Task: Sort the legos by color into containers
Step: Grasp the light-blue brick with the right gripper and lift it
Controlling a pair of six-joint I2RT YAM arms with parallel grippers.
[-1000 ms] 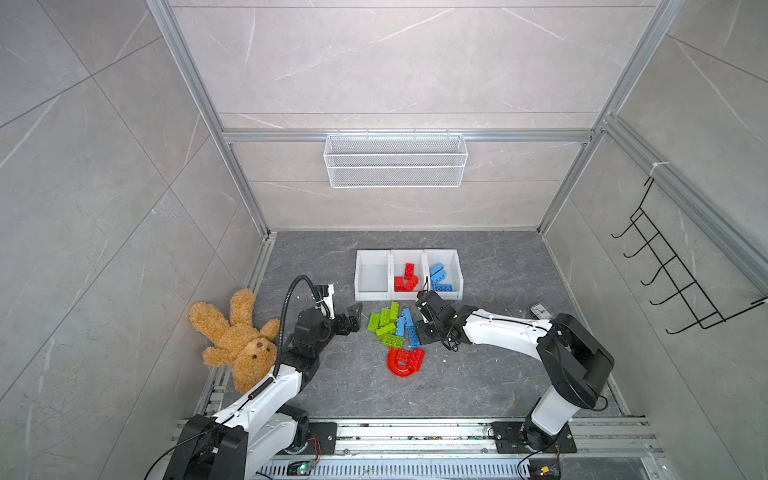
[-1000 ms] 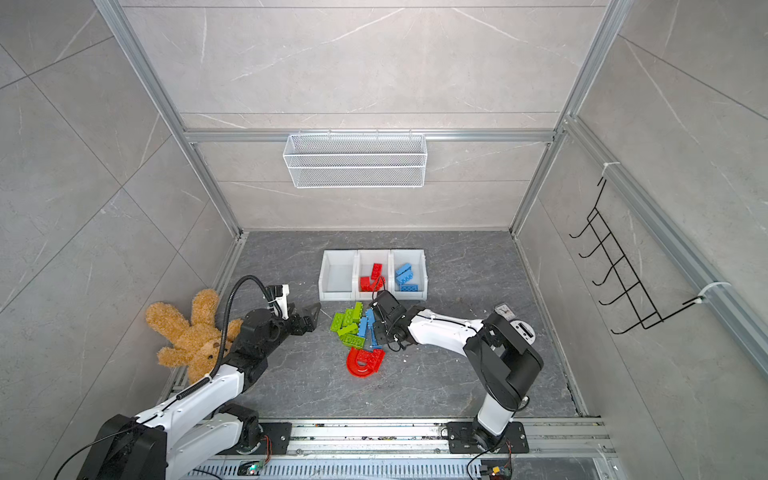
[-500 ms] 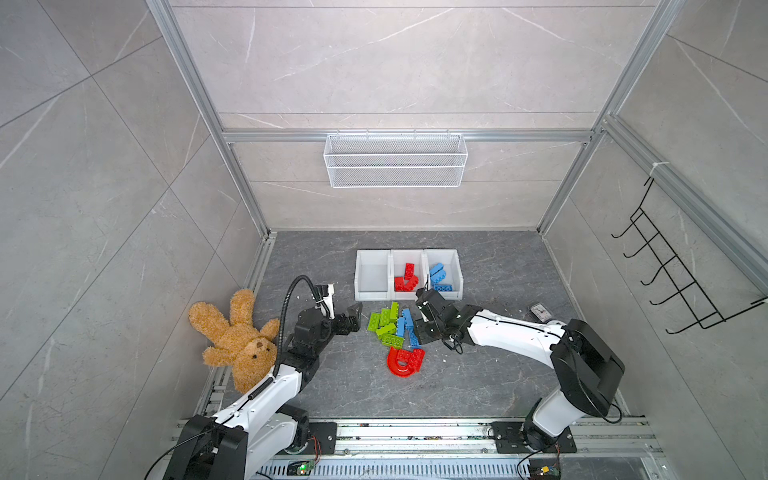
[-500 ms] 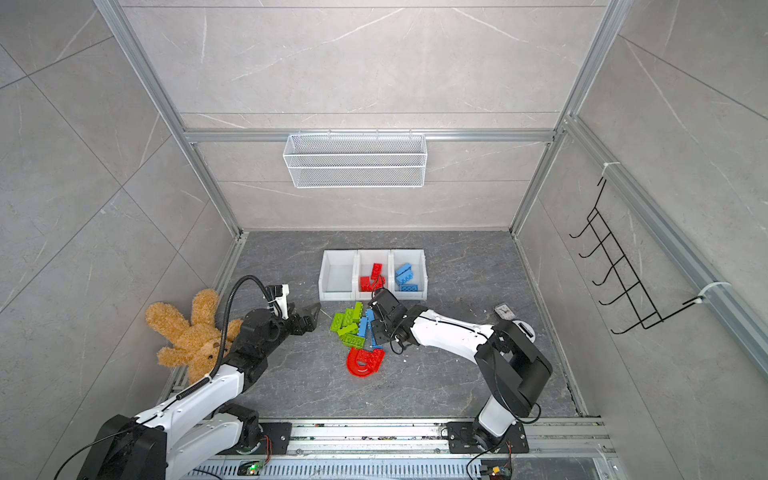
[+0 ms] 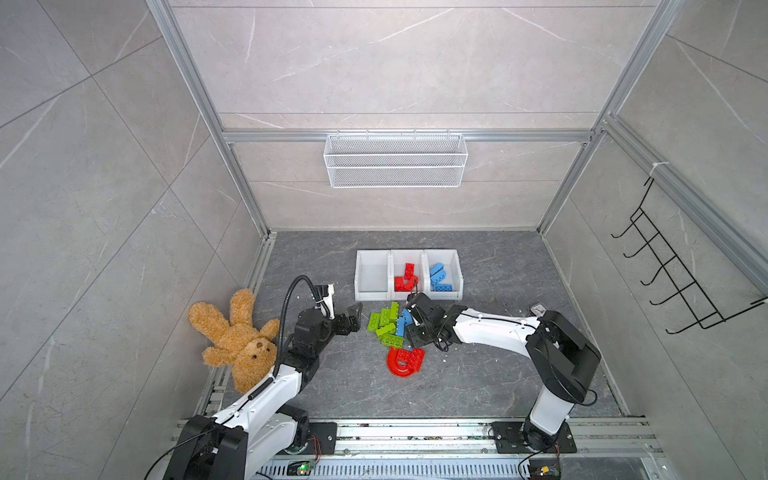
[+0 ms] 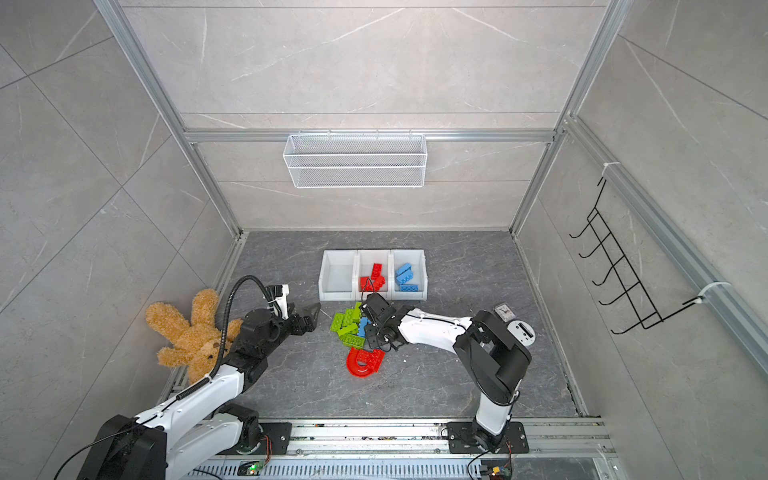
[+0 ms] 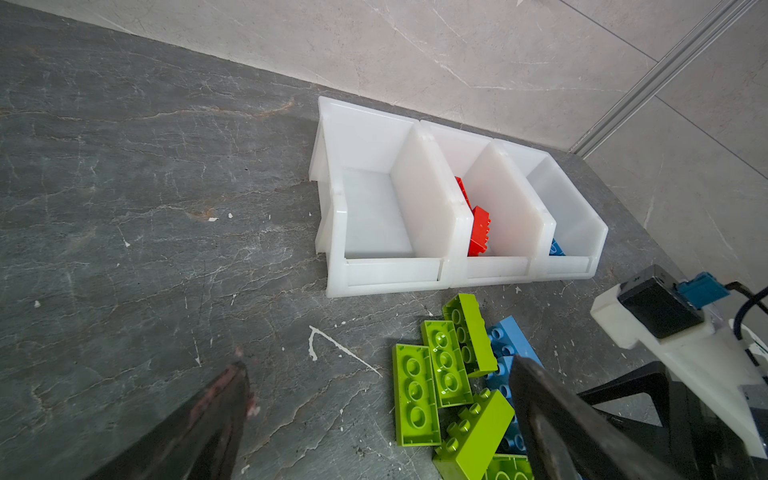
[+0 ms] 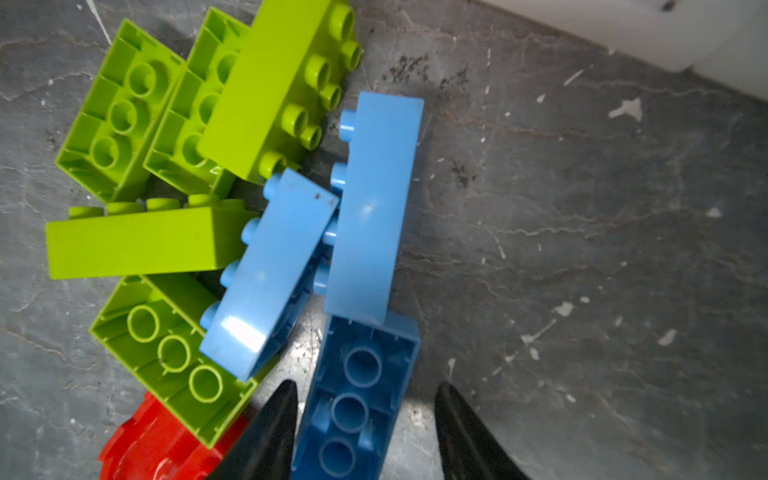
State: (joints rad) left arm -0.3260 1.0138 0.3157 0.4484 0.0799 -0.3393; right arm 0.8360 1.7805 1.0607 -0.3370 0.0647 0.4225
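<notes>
The right gripper [image 8: 366, 384] has widened astride an upturned, hollow-bottomed blue lego [image 8: 357, 409].

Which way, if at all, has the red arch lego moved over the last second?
No: the red arch lego lies at the same spot in front of the containers.

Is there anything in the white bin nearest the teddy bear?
No, that bin shows only its bare white floor, while the lime green bricks lie outside it.
</notes>
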